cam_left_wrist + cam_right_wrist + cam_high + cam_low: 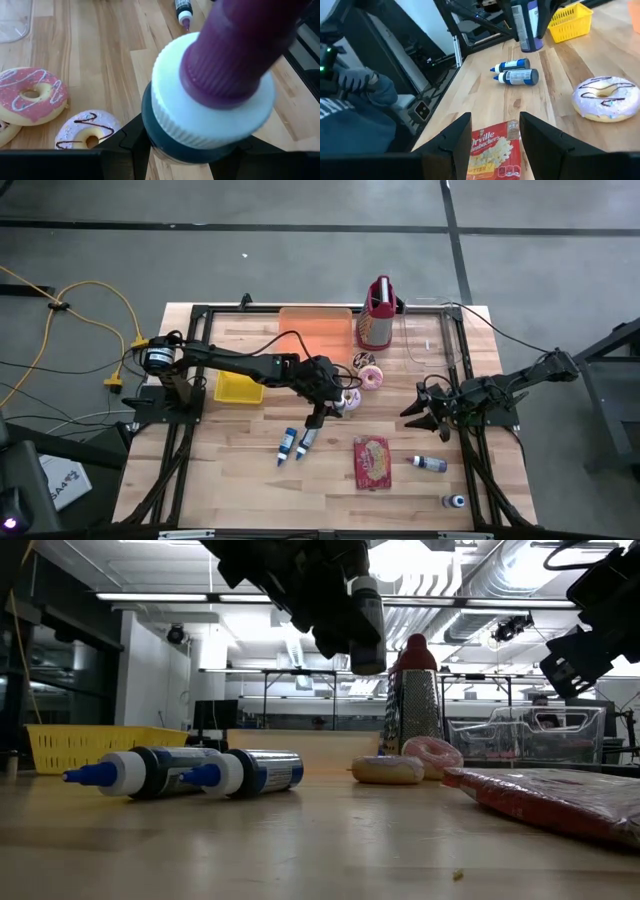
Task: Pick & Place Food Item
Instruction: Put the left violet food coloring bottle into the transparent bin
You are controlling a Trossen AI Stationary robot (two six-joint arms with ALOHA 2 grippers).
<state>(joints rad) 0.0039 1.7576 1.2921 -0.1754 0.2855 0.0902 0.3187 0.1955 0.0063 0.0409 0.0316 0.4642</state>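
Observation:
My left gripper (322, 402) hangs over the middle of the table, shut on a bottle (215, 85) that has a white ribbed collar and a purple nozzle. Beside it, flat on the wood, lie a pink-iced donut (30, 95) and a white donut with chocolate lines (85, 131). A red popcorn packet (373, 462) lies flat nearer the front edge. My right gripper (495, 135) stands open at the table's right, behind and to the right of that packet (492, 150), with nothing between its fingers. My left gripper pinches the bottle between its two fingers (127, 145) on the dark body just behind the white collar (165, 150). The fingers slant downward and the purple nozzle points back up toward the wrist camera. In the low view the bottle (367, 625) hangs clear of the table.
Two blue-capped bottles (297, 442) lie side by side left of the packet. Two small bottles (430, 463) (455, 501) lie at the front right. A yellow basket (238, 387), an orange tray (315, 328), a red-topped grater (378, 315) and a clear container (430, 340) stand toward the back.

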